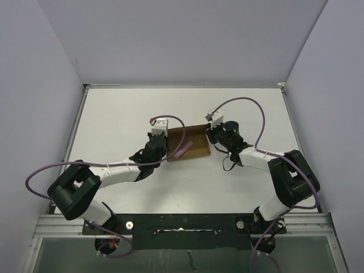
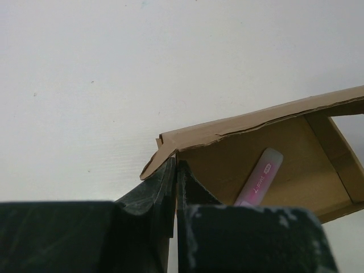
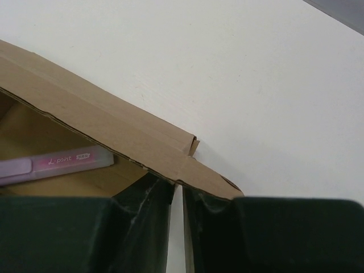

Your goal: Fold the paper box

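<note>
Inside the paper box [image 3: 102,119], a pink stick [image 3: 57,162]; label reads "L-point".

1. A pink stick [image 2: 260,183] lies flat and slanted. It has small writing on its side and a pale cap at one end.
2. The table [image 1: 114,114] is white and smooth.
3. Plain grey walls [image 1: 182,40] stand around the table on three sides.
</note>
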